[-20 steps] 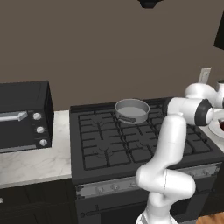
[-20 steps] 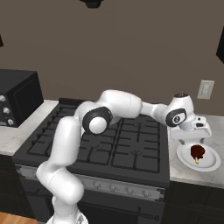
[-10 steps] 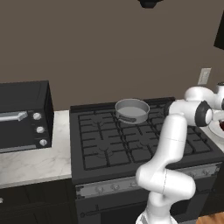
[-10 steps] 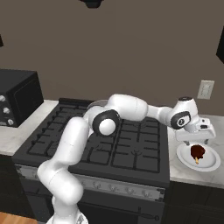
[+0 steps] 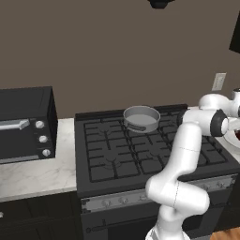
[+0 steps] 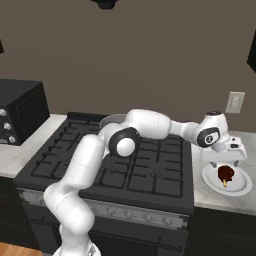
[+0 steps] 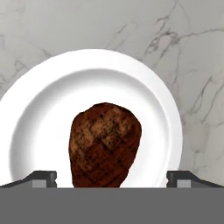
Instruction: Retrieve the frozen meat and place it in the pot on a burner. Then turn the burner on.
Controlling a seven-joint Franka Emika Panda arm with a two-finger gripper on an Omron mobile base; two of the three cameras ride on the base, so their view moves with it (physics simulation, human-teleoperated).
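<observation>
Over the last second you carried the arm further toward the 3 o'clock side of the stove, and the elbow straightened out across the grates. The gripper [image 6: 231,159] moved from short of the white dish [image 6: 241,186] to directly above the frozen meat [image 6: 225,173] and dropped lower. In the left base view the wrist slid toward the frame's 3 o'clock edge.

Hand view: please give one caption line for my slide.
Open gripper poised over the frozen meat on a white plate.
</observation>
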